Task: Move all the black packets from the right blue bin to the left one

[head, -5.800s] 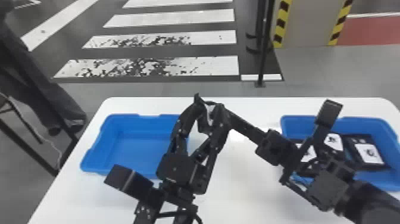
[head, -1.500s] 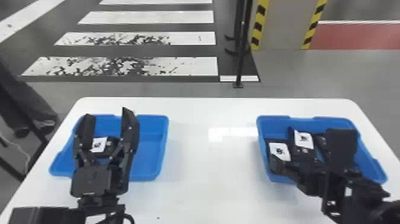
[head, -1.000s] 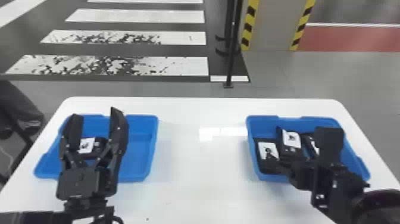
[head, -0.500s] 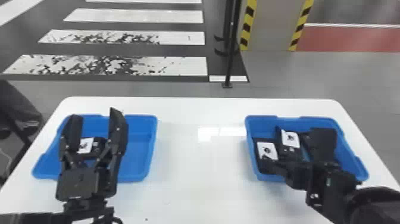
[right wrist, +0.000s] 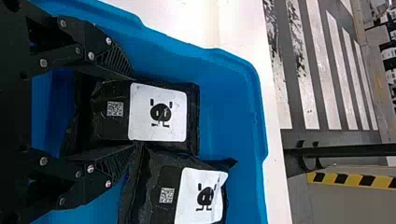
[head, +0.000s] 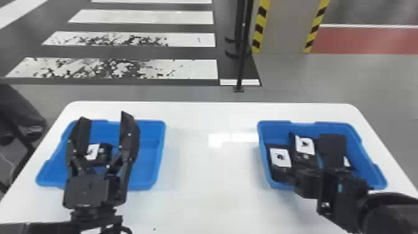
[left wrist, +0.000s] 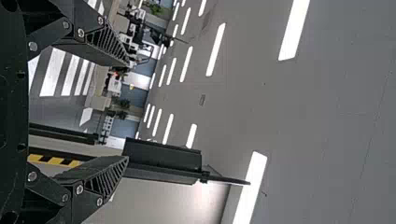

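A smooth white table with rounded corners (head: 199,193) stands on a grey floor (head: 367,81), and bright patches of light shine on its top between the two bins. Past the table lie the broad white bars of a crosswalk (head: 186,69), worn in places. To the right of them, a thin black upright pole (head: 243,53) stands in front of a grey pillar with yellow and black striped edges (head: 280,28); a red floor area (head: 370,40) lies beside the pillar.

On the table's left side is a shallow blue plastic bin (head: 154,168) with one black packet with a white label (head: 102,155) in it. The left gripper (head: 104,115) is raised in front of this bin, and the packet shows between its fingers in the head view. In the left wrist view the left gripper (left wrist: 128,112) has its fingers spread wide, with nothing held between them.

The right blue bin (head: 370,155) holds more black packets. The right gripper (head: 306,185) is down at its near left part. In the right wrist view the right gripper (right wrist: 134,112) has its fingers apart, one along each side of the leftmost black packet (right wrist: 159,112); whether they press on it I cannot tell. A second black packet (right wrist: 198,196) lies right beside that one.
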Controlling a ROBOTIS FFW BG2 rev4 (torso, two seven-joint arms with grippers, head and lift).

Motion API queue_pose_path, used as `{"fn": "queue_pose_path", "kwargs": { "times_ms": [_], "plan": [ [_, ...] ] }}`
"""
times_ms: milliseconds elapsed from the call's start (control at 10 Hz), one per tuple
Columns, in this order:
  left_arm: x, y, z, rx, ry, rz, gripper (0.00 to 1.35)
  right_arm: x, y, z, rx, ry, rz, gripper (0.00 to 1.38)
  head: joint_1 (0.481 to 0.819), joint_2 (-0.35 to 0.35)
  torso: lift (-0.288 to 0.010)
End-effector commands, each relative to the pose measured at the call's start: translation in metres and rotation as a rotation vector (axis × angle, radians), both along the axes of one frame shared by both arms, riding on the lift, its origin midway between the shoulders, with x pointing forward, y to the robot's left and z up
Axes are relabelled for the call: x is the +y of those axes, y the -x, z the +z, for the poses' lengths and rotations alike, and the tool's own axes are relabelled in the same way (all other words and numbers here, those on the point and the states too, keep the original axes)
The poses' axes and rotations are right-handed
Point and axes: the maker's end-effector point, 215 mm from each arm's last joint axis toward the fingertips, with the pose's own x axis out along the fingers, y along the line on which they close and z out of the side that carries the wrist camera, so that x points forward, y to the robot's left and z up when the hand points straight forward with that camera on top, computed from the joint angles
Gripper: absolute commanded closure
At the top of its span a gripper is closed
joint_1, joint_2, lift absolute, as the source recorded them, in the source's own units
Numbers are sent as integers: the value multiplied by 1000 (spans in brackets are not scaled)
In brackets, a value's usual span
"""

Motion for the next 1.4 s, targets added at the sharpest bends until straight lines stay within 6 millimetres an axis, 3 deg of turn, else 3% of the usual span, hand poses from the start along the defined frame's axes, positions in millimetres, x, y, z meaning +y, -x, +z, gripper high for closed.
{"fn": "queue_pose_path", "kwargs": {
  "times_ms": [0, 300, 500, 600, 900, 1000, 1200, 1300],
  "plan": [
    [0, 0, 0, 0, 1, 0, 348, 2, 4, -7, 41, -1, 18, 680, 695, -8, -140],
    [1, 0, 0, 0, -2, 2, 348, 10, 7, -10, 58, -33, 31, 1099, 695, -4, -140],
    [0, 0, 2, -8, -1, 1, 348, 21, 8, -2, 37, -83, 35, 1113, 695, 6, -140],
    [0, 1, 3, -12, 4, 1, 348, 26, 7, 13, -13, -113, 29, 1124, 695, 13, -140],
    [-1, 1, 6, -20, 13, -3, 348, 20, 8, 70, -170, -126, 10, 1124, 695, 24, -140],
    [-2, 1, 5, -18, 25, -6, 343, 24, 5, 102, -249, -141, 10, 1124, 695, 22, -140],
    [-7, -1, 2, -6, 105, -34, 346, 31, -29, 158, -475, -304, 116, 1124, 695, 29, -140],
    [-15, -9, -2, 14, 154, -70, 341, 42, -27, 183, -527, -327, 156, 1124, 695, 40, -140]
  ]
}}
